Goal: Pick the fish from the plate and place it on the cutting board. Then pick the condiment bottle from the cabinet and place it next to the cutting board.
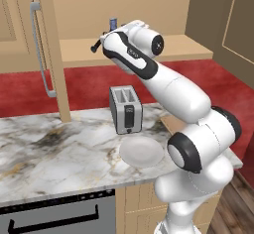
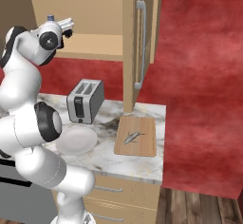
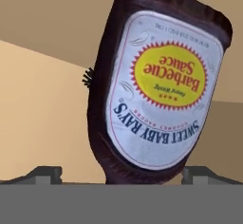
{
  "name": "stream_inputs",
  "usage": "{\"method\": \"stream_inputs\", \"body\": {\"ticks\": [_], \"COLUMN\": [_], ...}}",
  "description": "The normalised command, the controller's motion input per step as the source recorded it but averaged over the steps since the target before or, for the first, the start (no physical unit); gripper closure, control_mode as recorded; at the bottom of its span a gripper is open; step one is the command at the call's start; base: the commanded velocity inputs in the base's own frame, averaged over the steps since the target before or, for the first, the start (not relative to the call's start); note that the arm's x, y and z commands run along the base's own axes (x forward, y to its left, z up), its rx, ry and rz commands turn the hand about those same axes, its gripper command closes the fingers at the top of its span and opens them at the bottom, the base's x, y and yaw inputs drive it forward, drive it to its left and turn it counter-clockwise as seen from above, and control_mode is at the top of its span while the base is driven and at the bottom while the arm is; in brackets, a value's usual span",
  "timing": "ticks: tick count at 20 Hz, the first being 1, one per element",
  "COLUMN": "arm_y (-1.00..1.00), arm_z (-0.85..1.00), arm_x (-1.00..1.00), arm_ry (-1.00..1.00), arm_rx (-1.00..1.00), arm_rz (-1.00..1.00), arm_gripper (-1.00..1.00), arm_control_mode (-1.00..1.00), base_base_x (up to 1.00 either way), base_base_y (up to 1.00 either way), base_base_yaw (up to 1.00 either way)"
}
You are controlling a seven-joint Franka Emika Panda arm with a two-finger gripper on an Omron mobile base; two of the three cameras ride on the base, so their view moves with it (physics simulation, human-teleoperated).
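Observation:
The condiment bottle (image 3: pixel 159 88), dark purple-brown with a yellow-and-white oval label, appears upside down and very close in the hand view. It stands between the two wide-apart fingertips of my open gripper (image 3: pixel 123 175), on the cabinet shelf (image 1: pixel 178 47). Whether the fingers touch it cannot be told. Its blue cap (image 1: pixel 113 23) shows above my wrist in the left base view. The silvery fish (image 2: pixel 133 136) lies on the wooden cutting board (image 2: pixel 138 136) at the counter's right end. The white plate (image 2: pixel 76 140) beside the board has nothing on it.
A silver toaster (image 1: pixel 125 109) stands behind the plate (image 1: pixel 142 151). A small black brush-like tool (image 3: pixel 87 77) sits on the shelf behind the bottle. The open cabinet door with its grey bar handle (image 2: pixel 140 42) hangs above the board. An oven front (image 1: pixel 59 215) lies under the counter.

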Motion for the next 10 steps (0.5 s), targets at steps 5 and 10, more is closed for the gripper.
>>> {"method": "stream_inputs", "body": {"ticks": [5,10], "arm_y": [0.07,0.06], "arm_z": [0.09,0.09], "arm_x": [0.00,0.00], "arm_ry": [0.02,0.03], "arm_rx": [0.00,0.01], "arm_rz": [0.00,0.00], "arm_gripper": [-1.00,-1.00], "arm_control_mode": [-1.00,-1.00], "base_base_x": [0.00,0.00], "base_base_y": [0.00,0.00], "base_base_yaw": [0.00,0.00]}}
